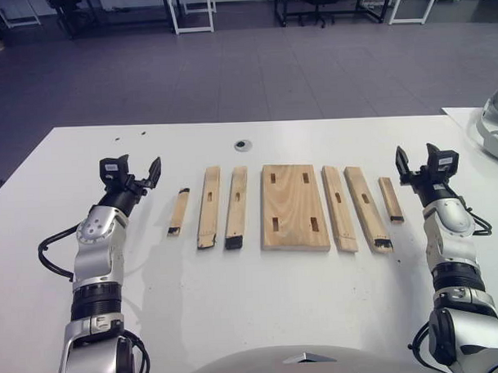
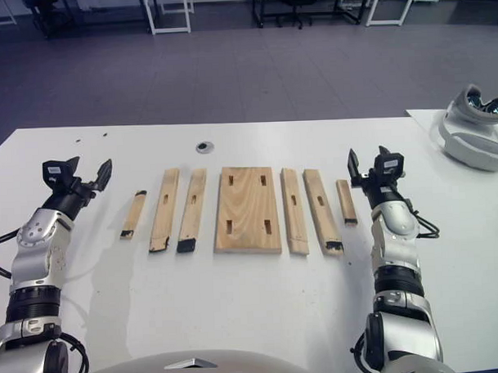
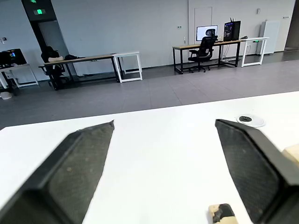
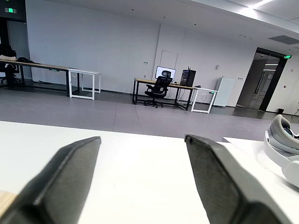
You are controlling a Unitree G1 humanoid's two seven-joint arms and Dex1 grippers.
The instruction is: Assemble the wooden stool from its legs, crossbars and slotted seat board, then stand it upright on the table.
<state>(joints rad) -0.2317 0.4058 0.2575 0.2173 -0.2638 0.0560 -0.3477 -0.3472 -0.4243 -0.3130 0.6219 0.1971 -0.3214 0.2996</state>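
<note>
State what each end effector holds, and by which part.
Nothing. The left end effector and right end effector are open and empty.

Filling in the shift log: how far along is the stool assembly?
Done: nothing joined. The seat board lies flat, its four slots empty; the left pieces and right pieces, three each, lie separately beside it. In hand: nothing; the left gripper and right gripper are open and empty at the row's ends. Left: fitting every piece, then standing the stool upright.
</note>
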